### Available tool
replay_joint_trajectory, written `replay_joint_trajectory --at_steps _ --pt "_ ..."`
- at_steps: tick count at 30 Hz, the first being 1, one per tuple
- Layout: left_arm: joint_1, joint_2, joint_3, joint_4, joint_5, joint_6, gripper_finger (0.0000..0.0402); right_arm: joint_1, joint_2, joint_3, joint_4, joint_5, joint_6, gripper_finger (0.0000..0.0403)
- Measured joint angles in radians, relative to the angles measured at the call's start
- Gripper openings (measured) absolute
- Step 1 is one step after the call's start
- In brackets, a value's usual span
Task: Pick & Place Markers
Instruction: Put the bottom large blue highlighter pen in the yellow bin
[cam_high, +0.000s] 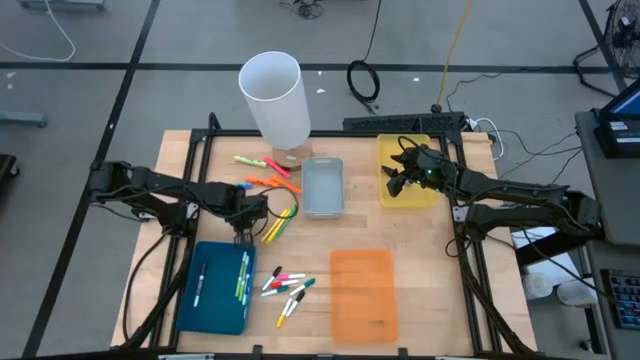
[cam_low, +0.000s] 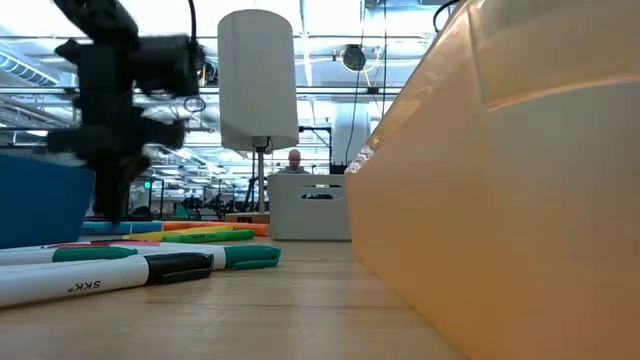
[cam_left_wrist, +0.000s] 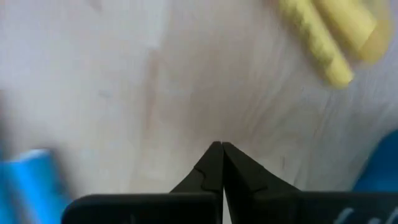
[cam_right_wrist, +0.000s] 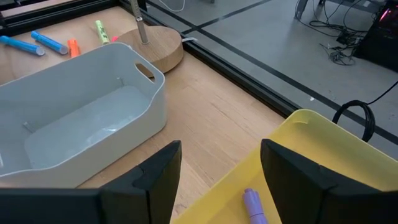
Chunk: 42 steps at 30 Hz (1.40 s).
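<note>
The left gripper (cam_high: 243, 232) is clenched empty on the bare counter (cam_high: 420, 260), just left of the yellow markers (cam_high: 277, 227). It should reopen and straddle one marker. The right gripper (cam_high: 398, 180), released, hovers over the yellow tray (cam_high: 432, 143).

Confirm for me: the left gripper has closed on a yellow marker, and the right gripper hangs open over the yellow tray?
Not quite. The left gripper is shut on nothing; the left wrist view shows the yellow markers lying apart from it. The right gripper is open over the yellow tray.
</note>
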Motion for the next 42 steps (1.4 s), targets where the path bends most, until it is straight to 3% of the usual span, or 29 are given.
replay_joint_trajectory --at_steps 9,13,18,27,31,35,42 --pt "0.002 -0.125 0.080 0.015 -0.037 -0.001 0.0001 0.000 0.000 0.000 -0.001 0.000 0.000 0.0208" --pt "0.002 -0.142 0.081 -0.138 -0.008 -0.101 0.0017 0.000 0.000 0.000 -0.002 0.000 0.000 0.0208" --pt "0.016 -0.143 0.080 -0.352 -0.096 -0.254 0.0072 0.000 0.000 0.000 -0.008 0.000 -0.001 0.0208" --pt "0.023 -0.148 0.080 -0.372 -0.107 -0.248 0.0203 0.000 0.000 0.000 -0.031 0.000 -0.009 0.0208" --pt "0.078 -0.169 0.080 -0.376 -0.107 -0.321 0.0240 0.000 0.000 -0.014 -0.013 0.000 -0.027 0.0208" --pt "0.164 -0.148 0.082 -0.375 -0.074 -0.451 0.0245 -0.002 0.000 -0.021 0.007 0.001 -0.058 0.0208" --pt "0.309 -0.040 0.082 -0.276 -0.076 -0.315 0.0222 -0.002 0.000 -0.021 0.058 0.000 -0.109 0.0208"
